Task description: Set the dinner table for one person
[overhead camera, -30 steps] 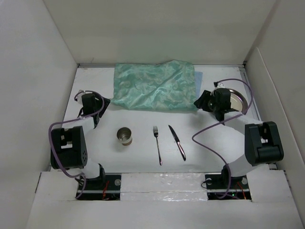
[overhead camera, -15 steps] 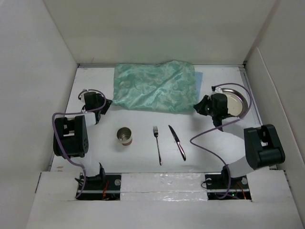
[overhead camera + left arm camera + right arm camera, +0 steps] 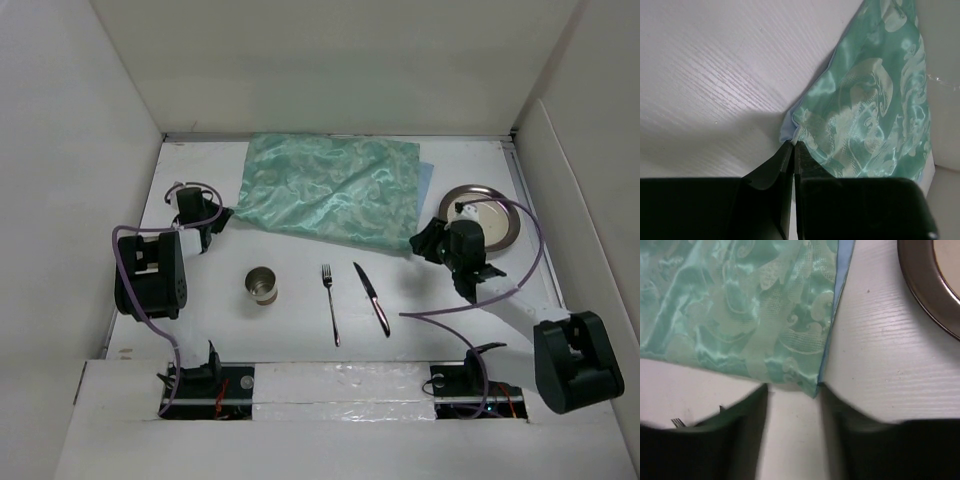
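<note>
- The step in hand is judged to be the laying of the green patterned cloth (image 3: 330, 190) as a place mat; the cloth lies spread flat at the far middle of the dinner table (image 3: 300, 340), with none of the tableware set on it yet.
- The left gripper (image 3: 792, 147) is clenched on the cloth's near-left corner; in the left wrist view its fingers are pressed together, and the corner's tip is pinched at their ends.
- The right gripper (image 3: 792, 390) is placed at the cloth's near-right corner with its jaws parted; the corner lies in the gap, close to one finger; the view is blurred, so contact cannot be told; nothing is seen to be grasped.
- A metal plate (image 3: 497, 215) is seen just to the right of the cloth; a metal cup (image 3: 263, 285), a fork (image 3: 330, 303) and a knife (image 3: 372, 298) are lined up on the near side of the cloth, apart from it.
- For the next move, the right jaws would need to be closed on the near-right corner, so that both near corners are held; only then could the cloth be shifted evenly; the cutlery and cup on its near side would have to be cleared or avoided.
</note>
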Controlling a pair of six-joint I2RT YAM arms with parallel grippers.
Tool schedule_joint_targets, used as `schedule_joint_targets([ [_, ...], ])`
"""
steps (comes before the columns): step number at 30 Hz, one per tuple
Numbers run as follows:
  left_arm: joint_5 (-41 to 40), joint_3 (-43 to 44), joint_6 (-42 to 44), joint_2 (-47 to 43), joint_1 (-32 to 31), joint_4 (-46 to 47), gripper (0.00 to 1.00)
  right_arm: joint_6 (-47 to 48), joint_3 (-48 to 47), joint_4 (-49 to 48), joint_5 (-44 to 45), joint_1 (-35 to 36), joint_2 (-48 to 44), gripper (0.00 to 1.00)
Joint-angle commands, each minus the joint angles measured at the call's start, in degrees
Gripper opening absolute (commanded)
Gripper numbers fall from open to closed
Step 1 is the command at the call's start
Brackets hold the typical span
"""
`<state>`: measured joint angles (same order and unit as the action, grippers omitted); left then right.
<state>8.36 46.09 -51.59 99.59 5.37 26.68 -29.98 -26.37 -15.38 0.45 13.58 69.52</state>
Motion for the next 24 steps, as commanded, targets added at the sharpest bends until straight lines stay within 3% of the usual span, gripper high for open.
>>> schedule_joint_targets([
  [1,0.2,2.6,0.5,-0.9,1.2,2.2,0.0,-0.7,1.8,2.5,2.5,0.4,-4.8,0.59],
  [2,0.1,2.6,0.6,-1.2,1.2,2.2,0.0,-1.0,2.2,2.5,2.1,-0.2,-6.5,0.69],
  [6,0.4,1.5,0.0,-1.9,1.2,4.2,0.0,-3.5,1.4,1.6,-2.4,-0.2,-5.3,0.89],
  [10,1.0,0.9,-0.4,-2.3,1.2,4.8,0.0,-8.0,-0.1,-3.2,-6.6,-1.7,2.5,0.92],
  [15,0.6,1.6,0.1,-3.1,1.2,4.0,0.0,-17.2,1.1,-11.0,-13.4,-3.7,7.8,0.85],
  [19,-0.2,3.1,1.4,-4.2,1.2,1.8,0.0,-20.3,3.0,-14.8,-12.4,-3.7,8.4,0.8],
  [22,-1.8,4.2,2.6,-5.2,1.9,-0.5,0.0,-21.4,2.6,-17.1,-9.8,-3.7,10.8,0.66],
  [24,-3.7,4.9,3.7,-6.0,1.9,-2.1,0.0,-21.1,0.6,-18.5,-10.5,-4.2,15.5,0.43],
])
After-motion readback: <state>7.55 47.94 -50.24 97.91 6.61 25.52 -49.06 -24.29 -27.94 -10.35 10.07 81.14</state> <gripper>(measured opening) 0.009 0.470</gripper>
